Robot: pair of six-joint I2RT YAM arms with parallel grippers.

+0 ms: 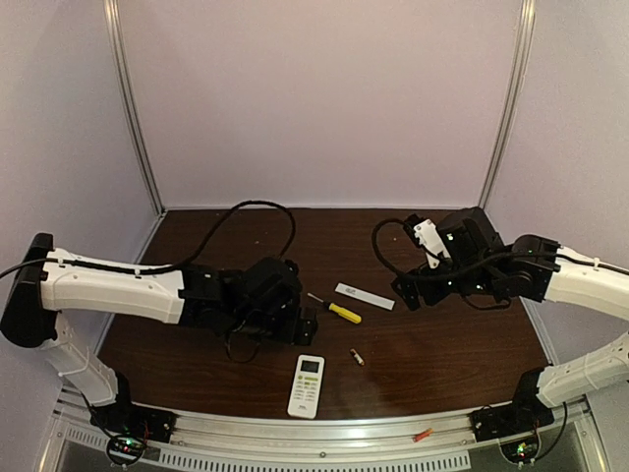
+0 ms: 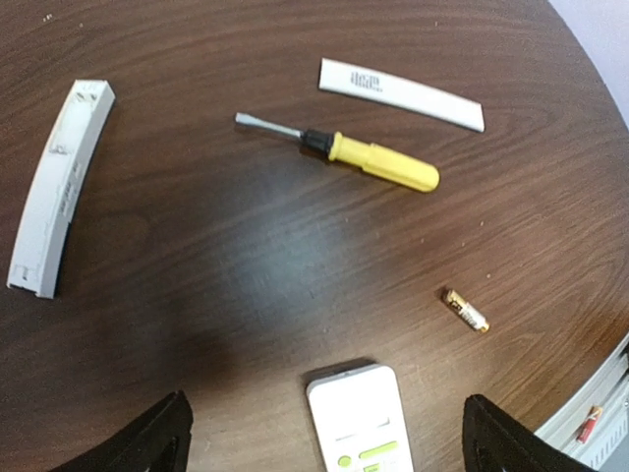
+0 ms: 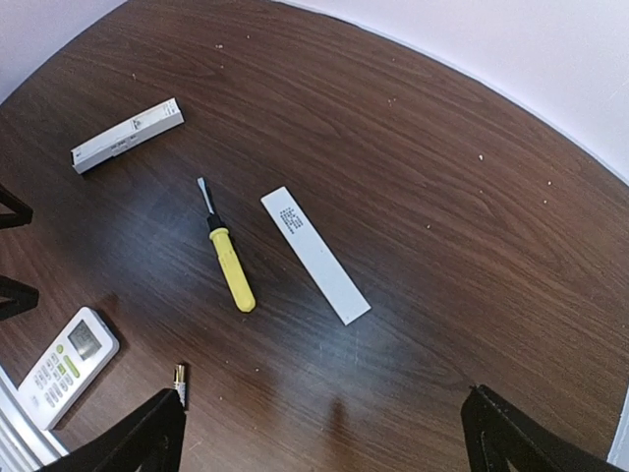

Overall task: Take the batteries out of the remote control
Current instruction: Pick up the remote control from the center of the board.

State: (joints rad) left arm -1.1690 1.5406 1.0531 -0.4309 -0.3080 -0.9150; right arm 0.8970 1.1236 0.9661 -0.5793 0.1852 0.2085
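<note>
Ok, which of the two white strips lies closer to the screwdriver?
The flat printed strip, beside the screwdriver; the thicker bar lies well apart.

My left arm [image 1: 118, 285] and right arm [image 1: 590, 280] show as smooth white shells linked by black joints, each ending in a chunky black wrist block. A thin black cable [image 1: 257, 205] loops off the left one, and another [image 1: 377, 246] off the right. Both black bases [image 1: 133, 425] carry small green and red lights, and the fingers [image 2: 157, 441] are matte black wedges.
</note>
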